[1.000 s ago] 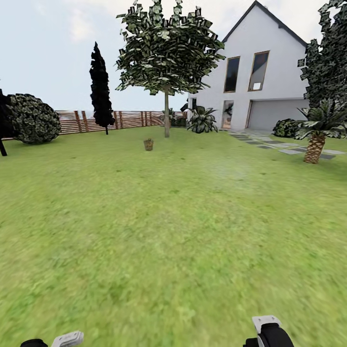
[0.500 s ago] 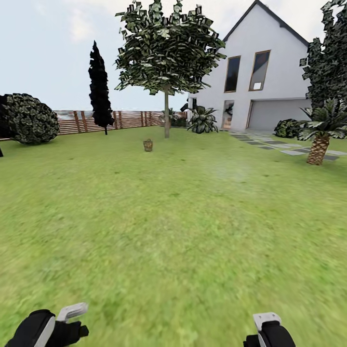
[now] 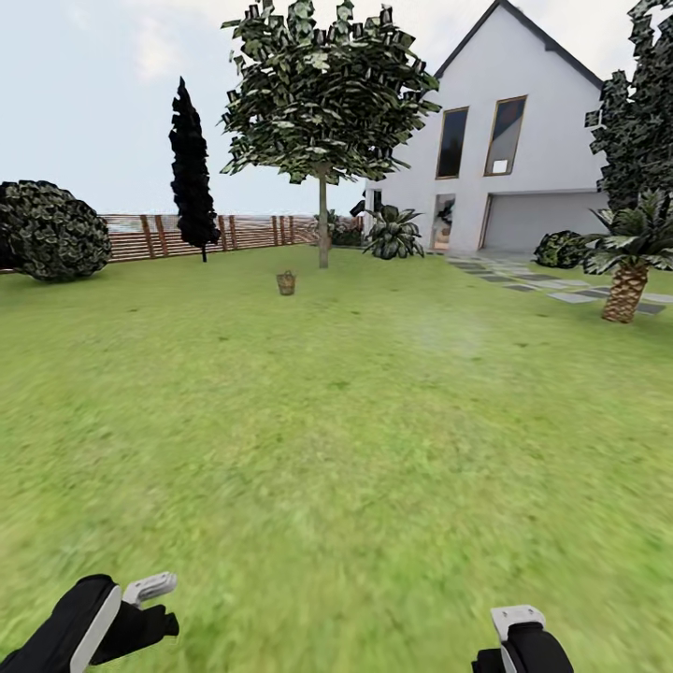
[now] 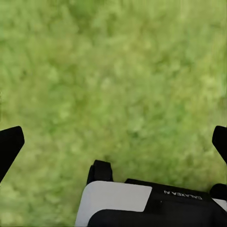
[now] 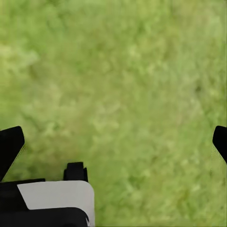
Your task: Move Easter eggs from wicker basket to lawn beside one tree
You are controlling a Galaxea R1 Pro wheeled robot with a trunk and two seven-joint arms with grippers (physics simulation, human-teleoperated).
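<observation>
- Far ahead, the basket [image 3: 286, 282] stands on the lawn [image 3: 374, 421], small in the head view, well apart from both hands.
- Its inside is too small to see, so I cannot tell if eggs lie in it.
- Just behind the basket and a little to its right rises the tree [image 3: 323, 220] with a thin bare trunk and a round crown.
- At the low left edge of the head view is the left arm [image 3: 89, 622], at the low right edge the right arm [image 3: 523, 640]; both are low over the grass.
- From its wrist view, the left hand [image 4: 113, 142] has its fingers [image 4: 9, 146] wide apart, with grass between them and nothing held.
- Likewise, the right hand [image 5: 113, 142] has its fingers [image 5: 9, 146] wide apart over bare grass.
- Between the robot and the basket the lawn is flat and free, with wide room on both sides.
- On the left, the edges are a round bush [image 3: 54, 231], a dark cypress [image 3: 192, 173] and a slatted fence [image 3: 243, 231].
- On the right, they are a white house [image 3: 523, 159], a grey stone path [image 3: 551, 288] and a short palm [image 3: 628, 271].
</observation>
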